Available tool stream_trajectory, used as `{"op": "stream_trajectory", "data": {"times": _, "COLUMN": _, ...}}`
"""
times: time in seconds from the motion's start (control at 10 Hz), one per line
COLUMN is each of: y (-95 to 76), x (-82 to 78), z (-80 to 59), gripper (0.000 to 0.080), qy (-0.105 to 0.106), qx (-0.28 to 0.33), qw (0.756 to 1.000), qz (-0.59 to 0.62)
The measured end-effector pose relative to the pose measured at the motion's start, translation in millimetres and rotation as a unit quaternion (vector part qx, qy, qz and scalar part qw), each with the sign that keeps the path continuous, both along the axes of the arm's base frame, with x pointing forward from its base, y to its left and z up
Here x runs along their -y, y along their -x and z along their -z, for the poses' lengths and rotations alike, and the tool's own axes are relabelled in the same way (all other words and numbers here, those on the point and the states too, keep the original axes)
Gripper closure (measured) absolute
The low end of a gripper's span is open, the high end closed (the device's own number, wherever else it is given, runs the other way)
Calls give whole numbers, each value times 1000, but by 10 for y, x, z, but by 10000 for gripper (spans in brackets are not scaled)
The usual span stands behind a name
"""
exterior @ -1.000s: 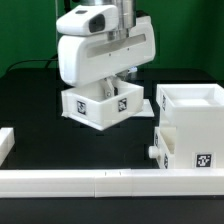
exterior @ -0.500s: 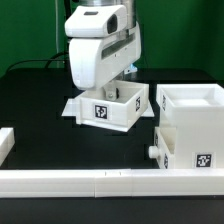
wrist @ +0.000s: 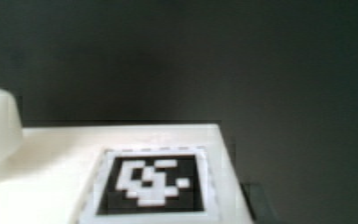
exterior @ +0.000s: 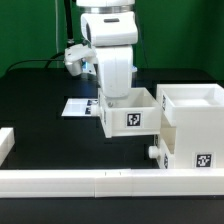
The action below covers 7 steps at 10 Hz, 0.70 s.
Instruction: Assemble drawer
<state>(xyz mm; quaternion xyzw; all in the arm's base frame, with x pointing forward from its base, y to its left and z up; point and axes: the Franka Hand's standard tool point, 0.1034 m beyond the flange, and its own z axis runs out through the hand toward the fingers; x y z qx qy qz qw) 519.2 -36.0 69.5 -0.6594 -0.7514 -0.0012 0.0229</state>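
In the exterior view my gripper (exterior: 118, 94) reaches down into a small white open-top tray (exterior: 131, 116) with a black-and-white tag on its front, and is shut on the tray's wall. The tray hangs upright just above the black table, close against the left side of the tall white housing (exterior: 190, 128). The fingertips are hidden by the tray wall. The wrist view shows a white surface with a clear tag (wrist: 155, 182), and the dark table beyond; the fingers do not show there. A second tray is in view low in the housing.
The marker board (exterior: 78, 106) lies flat on the table behind and left of the tray. A long low white rail (exterior: 80, 182) runs along the front edge. A white block (exterior: 5, 141) sits at the far left. A small knob (exterior: 153, 155) sticks out of the housing's left side.
The gripper has carried the tray to the exterior view's right, from over the marker board to beside the housing, and turned it from angled to square-on.
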Motion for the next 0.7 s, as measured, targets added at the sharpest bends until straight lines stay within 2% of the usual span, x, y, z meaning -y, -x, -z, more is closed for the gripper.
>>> {"op": "stream_trajectory", "data": {"times": 0.2, "y": -101, "x": 10, "z": 32, "gripper": 761, "qy": 5, "qx": 9, "qw": 1000, "qz": -11}}
{"op": "stream_trajectory", "data": {"times": 0.4, "y": -289, "x": 10, "z": 58, "gripper": 761, "qy": 3, "qx": 5, "qw": 1000, "qz": 6}}
{"op": "stream_trajectory", "data": {"times": 0.7, "y": -314, "x": -3, "z": 69, "gripper": 761, "qy": 3, "qx": -3, "qw": 999, "qz": 39}}
